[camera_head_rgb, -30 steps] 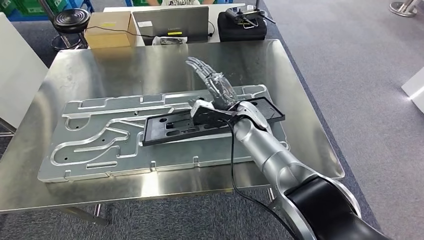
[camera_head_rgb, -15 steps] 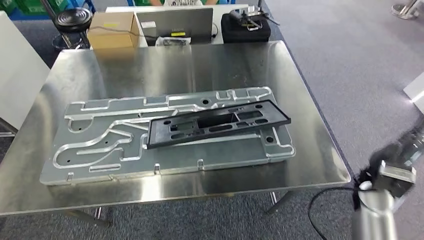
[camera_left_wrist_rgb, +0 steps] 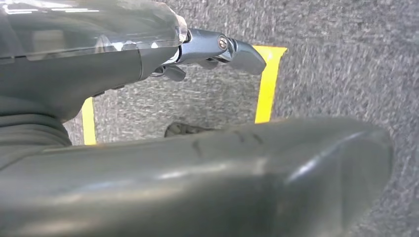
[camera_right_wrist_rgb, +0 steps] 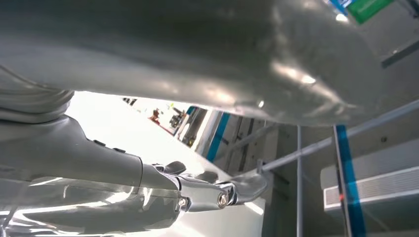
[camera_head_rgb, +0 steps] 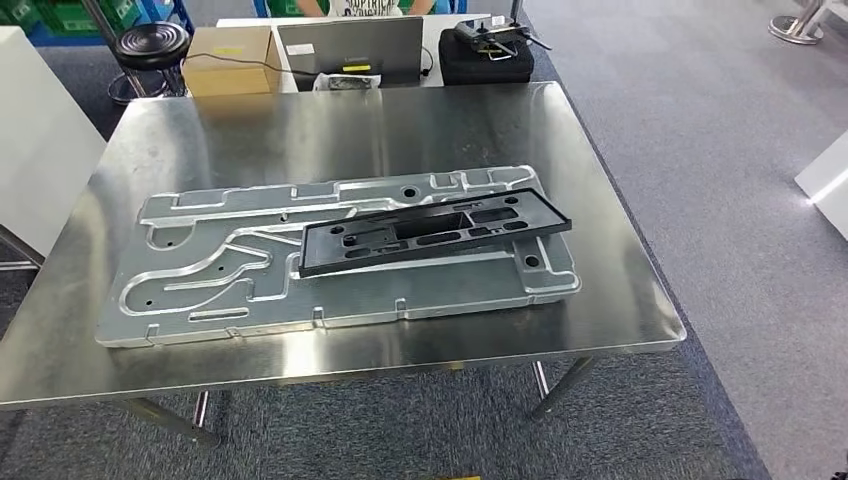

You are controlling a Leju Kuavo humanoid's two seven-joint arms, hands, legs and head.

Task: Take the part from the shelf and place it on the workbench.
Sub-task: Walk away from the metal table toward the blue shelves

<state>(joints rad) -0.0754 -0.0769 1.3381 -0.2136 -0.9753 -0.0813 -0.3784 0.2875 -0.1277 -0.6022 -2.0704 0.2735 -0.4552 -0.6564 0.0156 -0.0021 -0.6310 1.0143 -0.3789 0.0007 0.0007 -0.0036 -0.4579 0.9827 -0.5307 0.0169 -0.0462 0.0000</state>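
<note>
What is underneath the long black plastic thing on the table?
The long black plastic frame lies on a big grooved silver metal plate, which rests on the shiny steel workbench. The plate's grooves directly beneath the frame are covered.

part (camera_head_rgb: 435,232) lies on plate (camera_head_rgb: 200,275), toward its right half | plate lies on workbench (camera_head_rgb: 330,130), across the middle | box (camera_head_rgb: 228,58), laptop (camera_head_rgb: 350,48) and case (camera_head_rgb: 487,55) sit behind the workbench's far edge, left to right | stool (camera_head_rgb: 147,45) stands left of box

One black part (camera_head_rgb: 436,233) — one fixture plate (camera_head_rgb: 240,270) — one workbench (camera_head_rgb: 300,140)
</note>
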